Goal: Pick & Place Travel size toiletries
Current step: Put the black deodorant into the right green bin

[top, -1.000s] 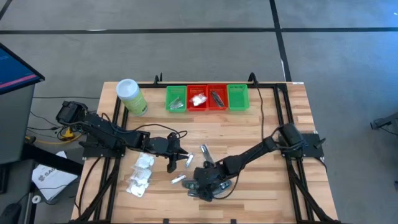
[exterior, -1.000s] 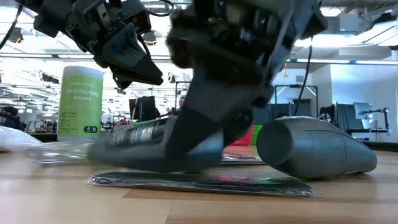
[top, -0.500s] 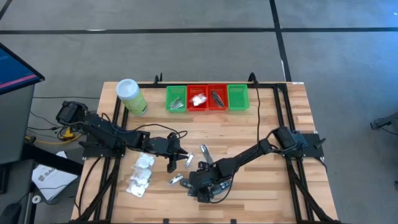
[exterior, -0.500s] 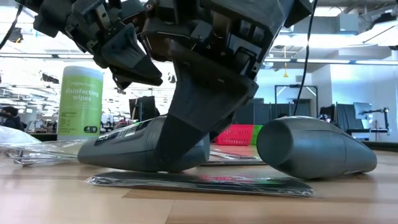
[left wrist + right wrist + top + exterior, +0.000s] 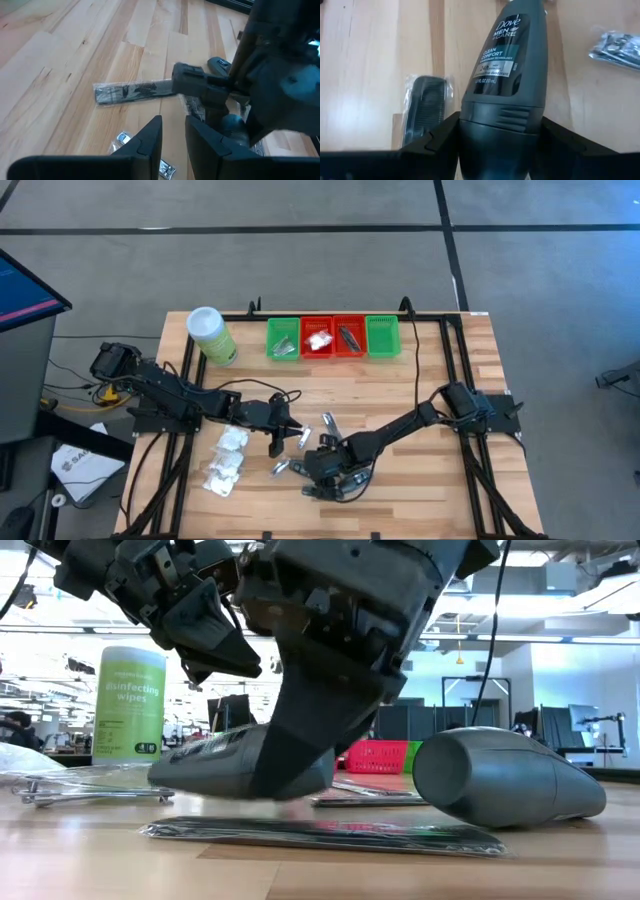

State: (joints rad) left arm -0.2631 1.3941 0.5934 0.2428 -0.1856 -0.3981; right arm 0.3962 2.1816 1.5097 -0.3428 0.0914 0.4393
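Pale planked wooden desk (image 5: pixel 420 390), my right end effector (image 5: pixel 501 137) pinching a smooth dark-grey plastic deodorant stick (image 5: pixel 506 65), now lifted slightly, left end effector (image 5: pixel 173 137) nearly pressed together

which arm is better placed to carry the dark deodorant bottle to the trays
Right. The right claw is already shut on the dark deodorant bottle near the table's front. The left claw holds nothing, its fingers close together, beside the white packets.
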